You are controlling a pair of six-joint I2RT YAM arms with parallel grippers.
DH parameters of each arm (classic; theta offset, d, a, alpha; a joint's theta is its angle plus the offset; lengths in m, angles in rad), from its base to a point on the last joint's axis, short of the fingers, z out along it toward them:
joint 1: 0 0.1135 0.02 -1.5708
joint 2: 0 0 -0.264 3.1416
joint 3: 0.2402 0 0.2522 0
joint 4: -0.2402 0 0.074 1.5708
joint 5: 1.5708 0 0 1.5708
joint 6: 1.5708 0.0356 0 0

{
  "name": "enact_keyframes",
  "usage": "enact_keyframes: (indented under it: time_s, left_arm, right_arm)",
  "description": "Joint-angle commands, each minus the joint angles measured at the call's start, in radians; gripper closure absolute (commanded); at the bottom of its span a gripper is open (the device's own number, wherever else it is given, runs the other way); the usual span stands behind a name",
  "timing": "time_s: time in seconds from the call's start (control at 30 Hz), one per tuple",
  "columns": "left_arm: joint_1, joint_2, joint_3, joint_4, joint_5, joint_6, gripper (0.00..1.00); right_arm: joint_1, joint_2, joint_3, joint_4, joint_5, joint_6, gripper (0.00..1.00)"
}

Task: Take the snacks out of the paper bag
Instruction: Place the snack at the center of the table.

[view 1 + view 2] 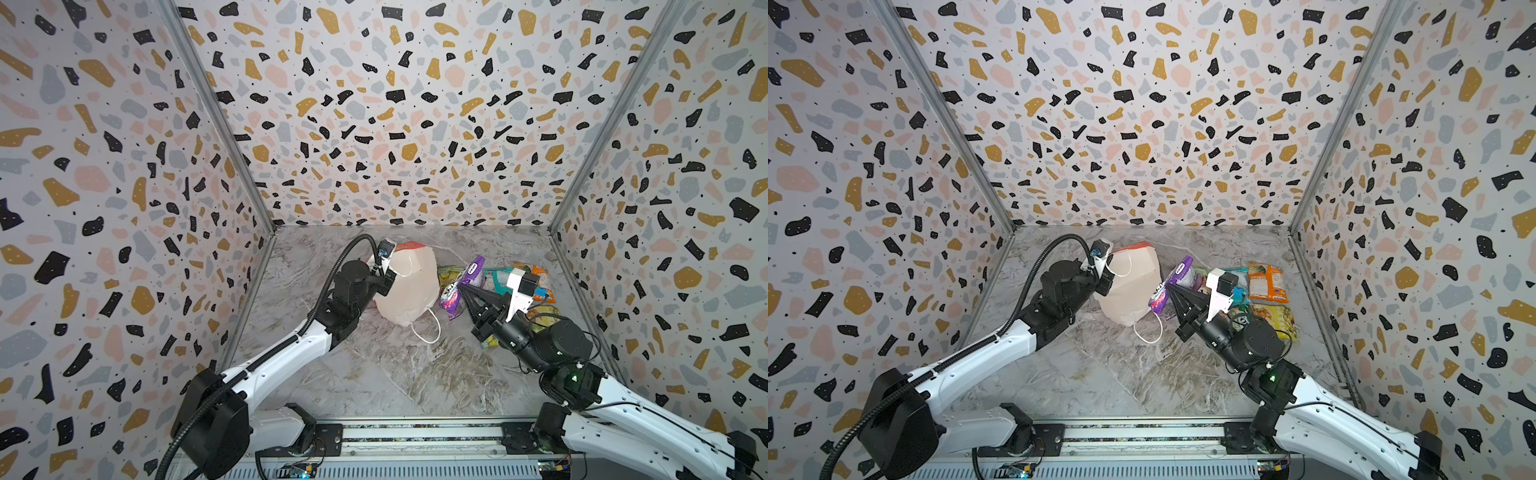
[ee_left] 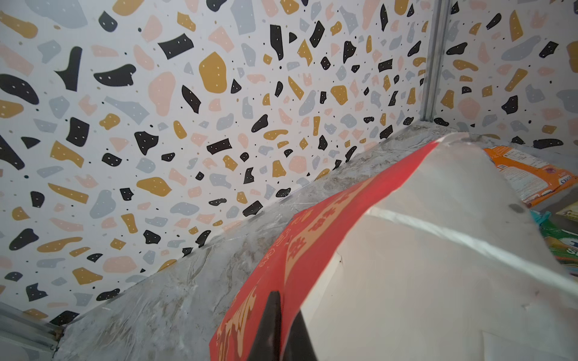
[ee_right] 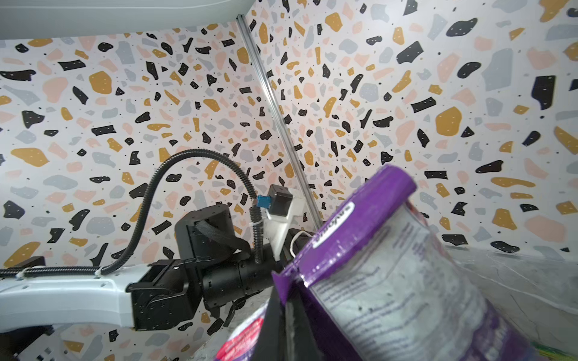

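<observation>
Grips on both sides: bag and purple packet

I see the left gripper pinched closed on the red edge of the paper bag. The bag is near 12 o'clock on the grey marble table. The right gripper is clamped on the purple packet, just beside the bag at 1 o'clock. The orange packet and the yellow packet lie at 2 o'clock. Terrazzo walls enclose three sides.

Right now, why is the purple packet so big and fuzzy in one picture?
Right wrist view: the purple packet is close to the lens, so its print blurs; in both top views it looks small and sharper, and the wide lens splays the walls; left wrist view: a bright streak crosses the paper bag.
</observation>
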Motion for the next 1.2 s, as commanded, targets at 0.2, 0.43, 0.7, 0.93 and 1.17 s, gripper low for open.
enact_keyframes:
  time_s: [0.2, 0.43, 0.7, 0.93, 1.17]
  left_arm:
    - [-0.002, -0.059, 0.037, -0.037, 0.141, 0.144, 1.0]
    - [0.048, 0.005, 0.135, -0.249, 0.237, 0.365, 1.0]
    - [0.217, 0.14, 0.314, -0.527, 0.529, 0.514, 1.0]
    - [0.224, 0.221, 0.415, -0.667, 0.621, 0.658, 1.0]
    - [0.224, 0.292, 0.566, -0.922, 0.689, 0.731, 1.0]
  right_arm:
    - [0.013, -0.066, -0.024, -0.13, 0.187, 0.204, 1.0]
    - [0.055, -0.092, -0.044, -0.225, 0.271, 0.302, 1.0]
    - [0.065, -0.026, -0.113, -0.323, 0.38, 0.498, 1.0]
    - [0.073, 0.107, -0.111, -0.393, 0.407, 0.716, 1.0]
    - [0.083, 0.216, -0.078, -0.41, 0.403, 0.818, 1.0]
